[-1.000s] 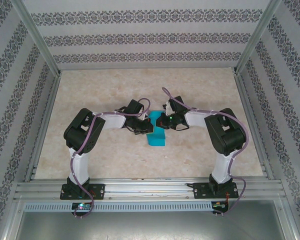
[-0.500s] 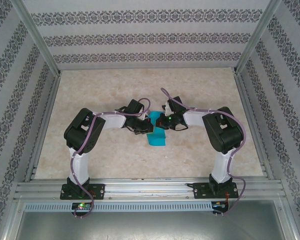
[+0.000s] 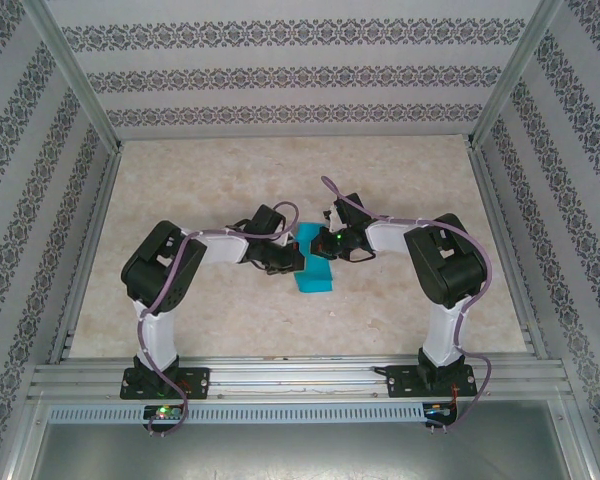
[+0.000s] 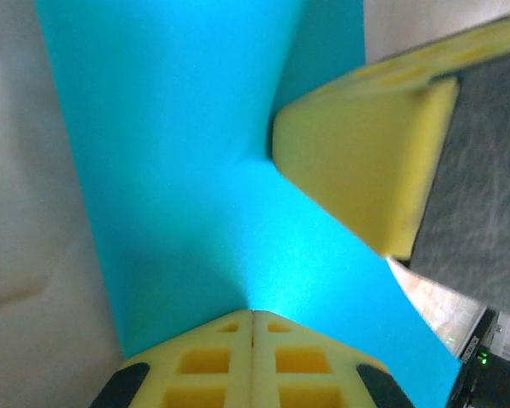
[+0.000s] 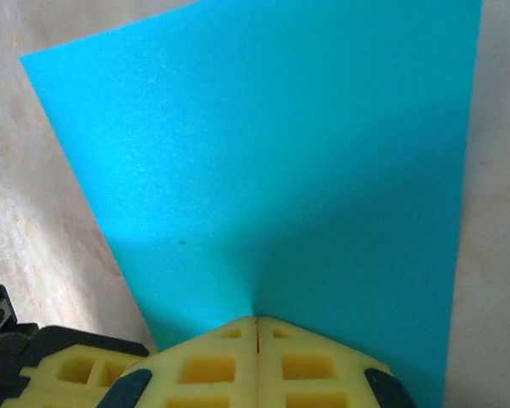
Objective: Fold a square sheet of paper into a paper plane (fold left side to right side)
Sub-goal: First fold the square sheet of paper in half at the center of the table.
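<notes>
Near the middle of the table, between my two arms, the teal sheet of paper sits curved rather than flat. My left gripper has its jaws pressed together on one edge of the sheet, and my right gripper has its jaws closed on another edge. From the left wrist, a yellow finger of the right gripper touches the paper near my left jaws.
</notes>
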